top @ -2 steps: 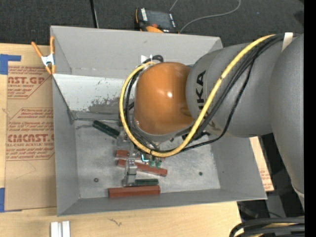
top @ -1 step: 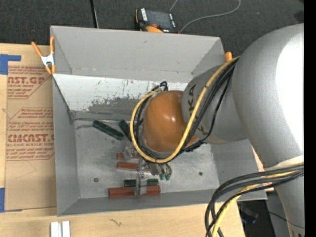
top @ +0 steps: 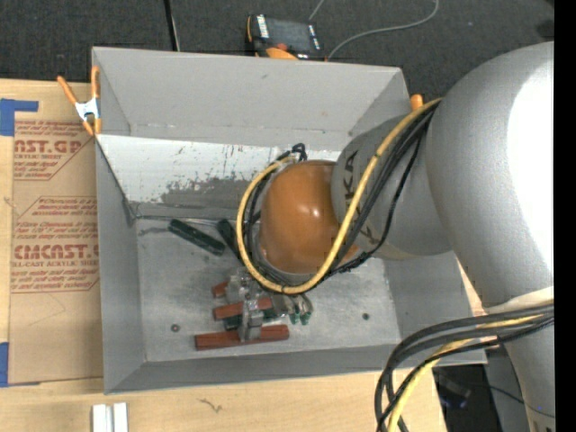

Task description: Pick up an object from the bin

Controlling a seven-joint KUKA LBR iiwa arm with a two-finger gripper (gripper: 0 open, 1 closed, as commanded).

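Though the tool (top: 251, 311) sits among reddish-brown bars (top: 219, 339) by the bin's (top: 121, 286) near wall, its opening cannot be told.

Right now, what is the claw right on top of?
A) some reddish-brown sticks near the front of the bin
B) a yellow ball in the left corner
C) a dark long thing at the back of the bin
A: the claw is down among the reddish-brown sticks by the front wall of the bin, while the dark long thing lies apart, farther back and to the left.
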